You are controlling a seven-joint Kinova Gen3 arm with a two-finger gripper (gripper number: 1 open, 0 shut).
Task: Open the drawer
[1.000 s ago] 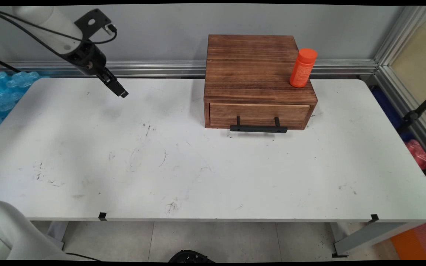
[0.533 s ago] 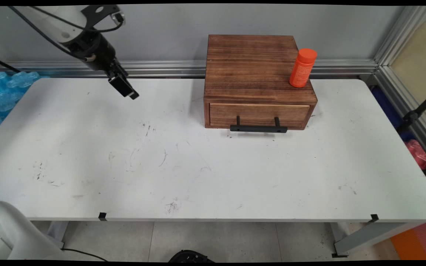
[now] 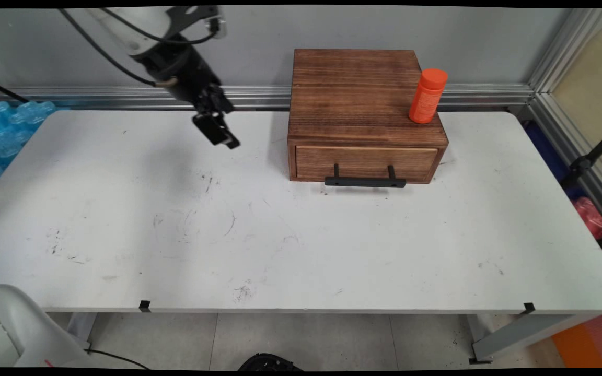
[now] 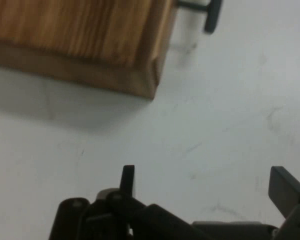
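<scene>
Rightward travel since the earlier frame brings the black two-finger hand [image 3: 217, 130] nearer the brown wooden drawer box [image 3: 366, 112] on the white desk [image 3: 280, 235]; fingers spread wide, holding nothing. An orange plastic bottle [image 3: 428, 96] stands on the box's right edge.

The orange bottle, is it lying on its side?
No. The orange bottle stands upright on top of the wooden box, near its right edge.
</scene>
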